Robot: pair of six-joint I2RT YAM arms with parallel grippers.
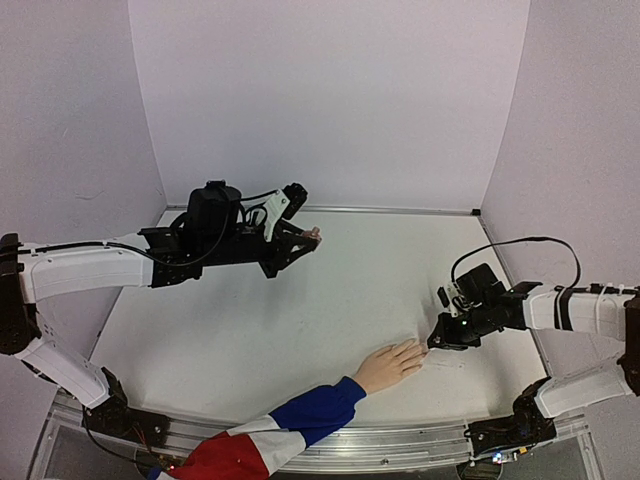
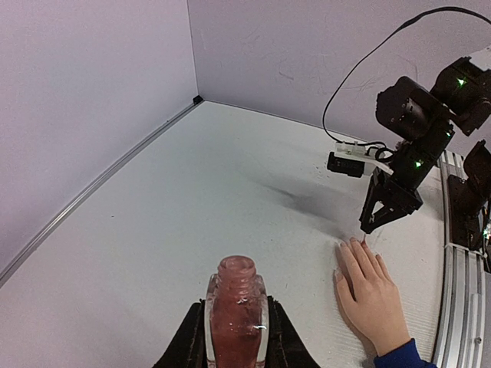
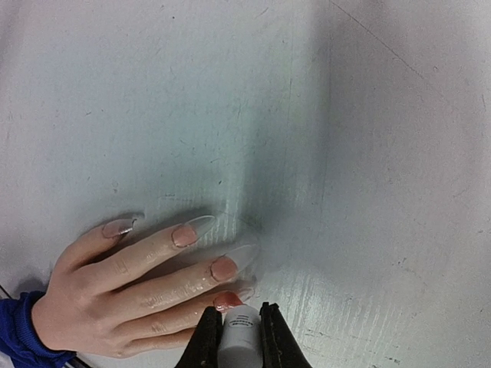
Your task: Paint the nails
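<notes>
The nails (image 3: 192, 228) lie just ahead of the right gripper (image 3: 240, 341), which is clamped on a white cap (image 3: 239, 328). The long axis of the hand (image 1: 388, 366) is pointed toward it. The left gripper (image 2: 234, 341), clamped on the bottle (image 2: 236, 303), is held well apart. Single nails are made out only in the right wrist view.

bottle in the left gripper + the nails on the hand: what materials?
Nail polish bottle: looks like clear glass or hard plastic, glossy, with highlights and pinkish-red liquid showing through; uncapped threaded neck. Nails: long translucent tips, probably plastic, the table showing through them, pink near the base.
</notes>
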